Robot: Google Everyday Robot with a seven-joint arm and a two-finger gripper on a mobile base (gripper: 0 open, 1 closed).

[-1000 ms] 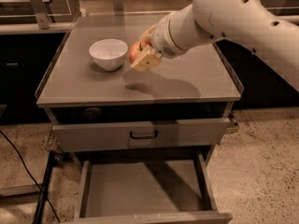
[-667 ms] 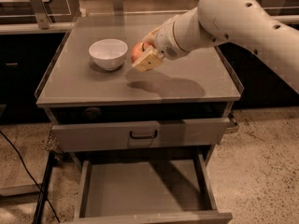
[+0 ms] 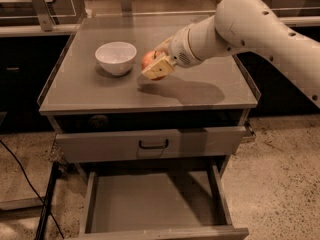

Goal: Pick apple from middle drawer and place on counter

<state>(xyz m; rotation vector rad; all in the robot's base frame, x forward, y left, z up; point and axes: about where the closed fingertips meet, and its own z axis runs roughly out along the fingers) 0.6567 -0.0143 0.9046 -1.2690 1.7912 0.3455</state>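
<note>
The apple (image 3: 148,60), small, red with yellowish patches, is held between my gripper's (image 3: 154,64) pale fingers, just above the counter (image 3: 200,91), right of the white bowl. The white arm reaches in from the right. The counter is a flat grey cabinet top with a thin clear rim. The middle drawer (image 3: 155,204) is pulled out below, wide and grey, and its floor is bare.
A white bowl (image 3: 116,57) stands on the counter's left half, close to the apple. A shut grey drawer front with a small black handle (image 3: 153,145) sits above the open drawer. A long pale worktop (image 3: 45,30) runs behind. Black cables lie on the floor at left.
The gripper with the apple has moved very slightly lower toward the counter top; the arm has shifted a little. The bowl and drawers have not moved.
</note>
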